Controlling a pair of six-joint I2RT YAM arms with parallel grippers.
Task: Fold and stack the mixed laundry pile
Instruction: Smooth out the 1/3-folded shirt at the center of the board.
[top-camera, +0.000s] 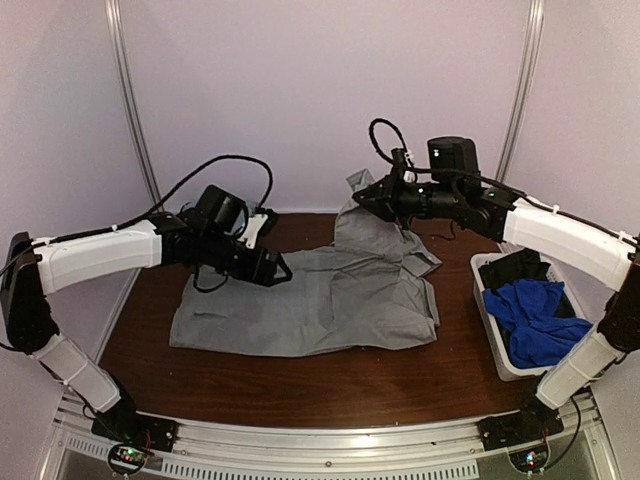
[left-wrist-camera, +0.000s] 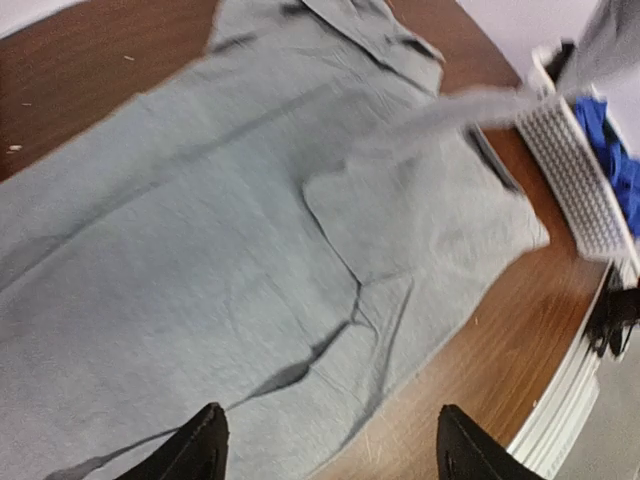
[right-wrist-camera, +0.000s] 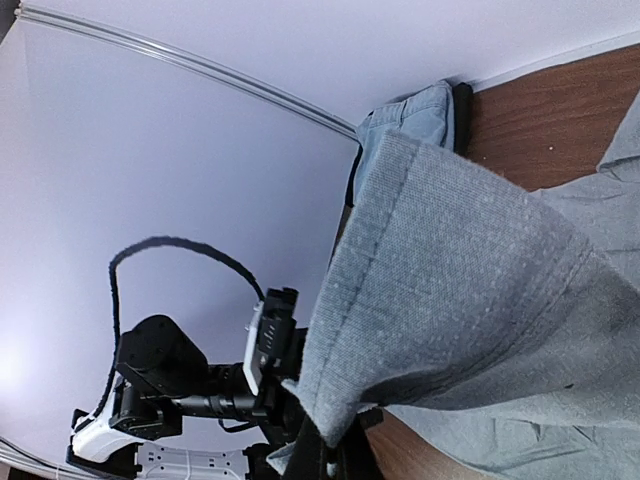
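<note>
A light grey garment (top-camera: 320, 300) from the mixed laundry pile lies spread flat across the middle of the table. My left gripper (top-camera: 279, 268) hovers open well above its left half. In the left wrist view the black fingertips (left-wrist-camera: 200, 448) stand wide apart over the grey cloth (left-wrist-camera: 220, 260), with nothing between them. My right gripper (top-camera: 363, 198) is shut on a hemmed end of the grey garment and holds it raised at the back of the table. That hem (right-wrist-camera: 400, 300) hangs right in front of the right wrist camera. A royal-blue piece (top-camera: 535, 315) and a dark piece (top-camera: 515, 270) lie in the bin.
A white rectangular bin (top-camera: 492, 335) stands at the right edge of the table, with its slotted wall (left-wrist-camera: 570, 180) showing in the left wrist view. Bare brown tabletop (top-camera: 300, 385) runs along the front. White walls and metal posts close the back.
</note>
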